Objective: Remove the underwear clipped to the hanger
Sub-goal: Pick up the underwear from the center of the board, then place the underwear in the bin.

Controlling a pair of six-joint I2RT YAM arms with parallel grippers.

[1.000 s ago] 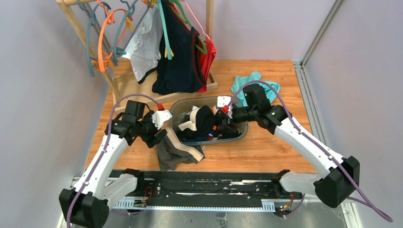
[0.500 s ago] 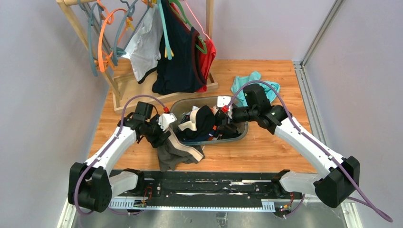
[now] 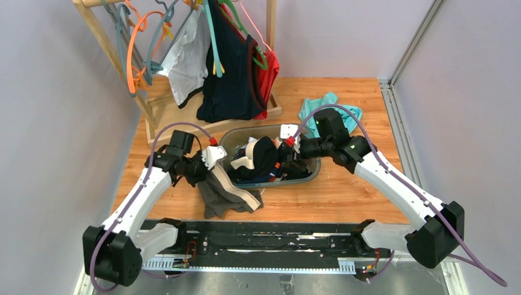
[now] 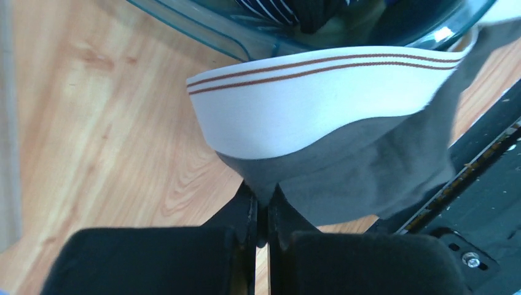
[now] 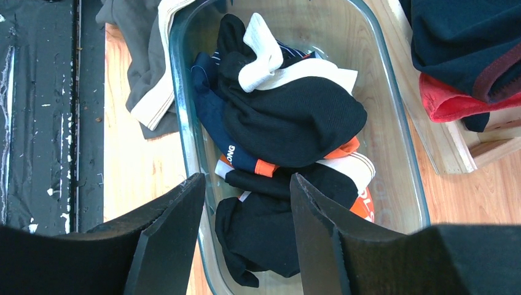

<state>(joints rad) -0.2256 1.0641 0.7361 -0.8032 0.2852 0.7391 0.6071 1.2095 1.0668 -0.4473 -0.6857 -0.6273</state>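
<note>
- Left hand (image 4: 261, 215): clamps fully shut on a fold of the dark grey-brown briefs (image 4: 368, 166), with the fingers pressed together and the fabric pinched between them.
- Same briefs, from the top view: hang from the left hand, spread over the desk (image 3: 344, 190) just near and left of the glass tub (image 3: 307, 177), beige waistband turned up.
- Waistband from the left wrist: curves close under the tub's rim and seems to touch it, though the angle is too steep to be sure.
- Right hand (image 5: 246, 203): hovers partly open above the right end of the tub, with nothing between the fingers.
- Inside the tub: a heap of small underwear, with black briefs (image 5: 295, 117) on top and white, navy and orange edges showing beneath.
- Far left: a wooden rack (image 3: 101, 31) with coloured hangers (image 3: 132, 55) and a navy tank top (image 3: 230, 74) hanging from it.
- Far right of the tub: a teal cloth (image 3: 316, 107) crumpled on the desk, partly behind the right arm.
</note>
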